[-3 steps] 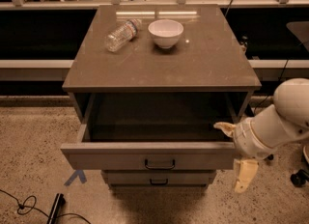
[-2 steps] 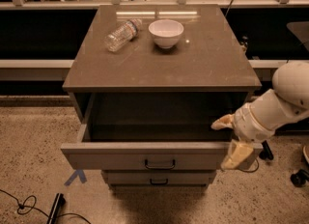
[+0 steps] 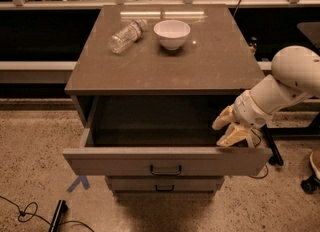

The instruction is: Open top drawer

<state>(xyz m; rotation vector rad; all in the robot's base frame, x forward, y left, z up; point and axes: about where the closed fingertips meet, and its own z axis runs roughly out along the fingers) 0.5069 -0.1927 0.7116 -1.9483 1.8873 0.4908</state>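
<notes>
The top drawer point(image 3: 165, 162) of the grey-taupe cabinet stands pulled well out, its deep plain box showing nothing inside. Its flat front carries a small black pull handle point(image 3: 165, 170) at the centre. My gripper point(image 3: 226, 130) is at the drawer's right end, just above the right wall and behind the front panel, clear of the handle. Its two pale fingers point(image 3: 234, 135) are spread apart with nothing between them. My white arm point(image 3: 285, 83) comes in from the right.
On the cabinet top point(image 3: 210, 61) lie a clear plastic bottle point(image 3: 127, 35) on its side and a white bowl point(image 3: 172, 34). A lower drawer point(image 3: 165, 186) is shut below. Blue tape point(image 3: 79, 183) and a black cable point(image 3: 30, 211) lie on the floor at left.
My gripper has moved from in front of the drawer front's right end to above the drawer's right wall. The drawer has stayed pulled out.
</notes>
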